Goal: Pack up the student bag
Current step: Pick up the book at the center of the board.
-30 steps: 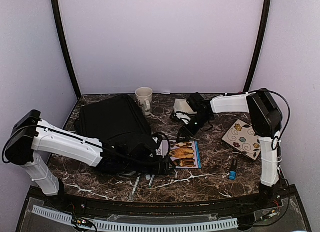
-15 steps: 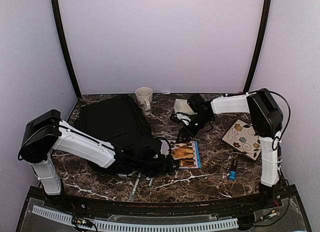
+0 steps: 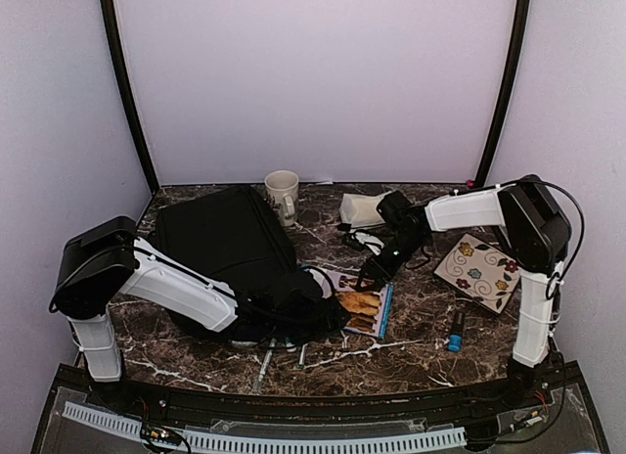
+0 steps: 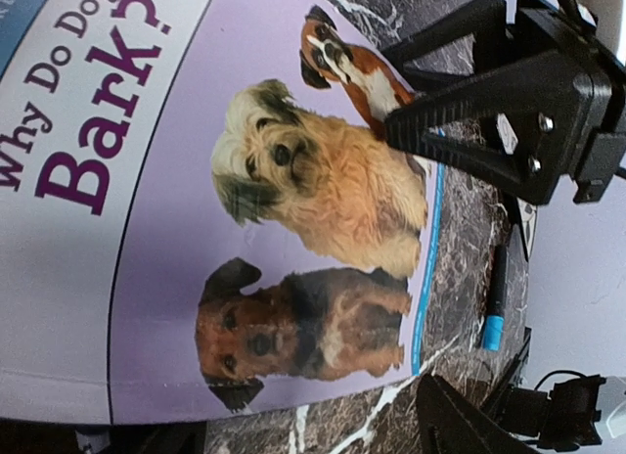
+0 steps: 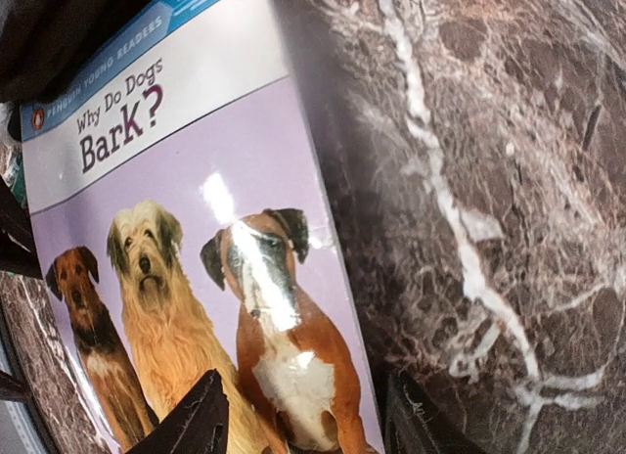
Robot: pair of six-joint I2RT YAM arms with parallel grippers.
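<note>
Marble table (image 3: 421,361): the student bag (image 3: 230,249) lies flat on its left half, with the left arm crossing its near edge. A dog book (image 3: 364,307) lies just right of it. Left gripper (image 3: 333,322) over the book, jaws spread wide. Right gripper (image 5: 303,420) straddles the book's far edge, jaws apart.

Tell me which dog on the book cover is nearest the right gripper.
The brown-and-white dog with the white chest, directly under the right gripper. The shaggy tan dog and the dark-brown dog lie farther off.

table (image 3: 411,351): dark marble | on it: student bag (image 3: 230,244), mug (image 3: 282,192), dog book (image 3: 364,307), flowered tile (image 3: 479,270), blue-tipped pen (image 3: 455,332)
</note>
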